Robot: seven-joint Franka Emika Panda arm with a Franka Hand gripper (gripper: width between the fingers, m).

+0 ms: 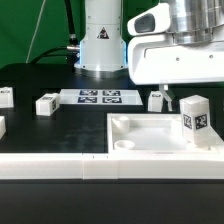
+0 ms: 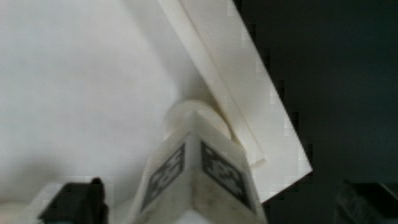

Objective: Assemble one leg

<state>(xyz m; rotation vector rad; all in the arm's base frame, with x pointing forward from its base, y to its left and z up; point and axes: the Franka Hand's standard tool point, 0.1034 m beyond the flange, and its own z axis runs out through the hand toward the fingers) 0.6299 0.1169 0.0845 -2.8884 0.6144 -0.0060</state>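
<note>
A leg [image 1: 193, 120], a small white block with a black-and-white tag, stands upright at the corner of the large flat white panel [image 1: 140, 135] on the exterior view's right. My gripper [image 1: 182, 90] hangs just above it. In the wrist view the leg [image 2: 205, 170] sits between my dark fingers [image 2: 75, 202], which stand wide apart and do not touch it. My gripper [image 2: 219, 208] is open. The panel's raised edge [image 2: 240, 90] runs past the leg.
Other legs lie on the black table: one [image 1: 46, 104] at the left, one [image 1: 5, 96] at the far left, one [image 1: 157, 100] behind the panel. The marker board [image 1: 100, 97] lies before the robot base [image 1: 102, 40].
</note>
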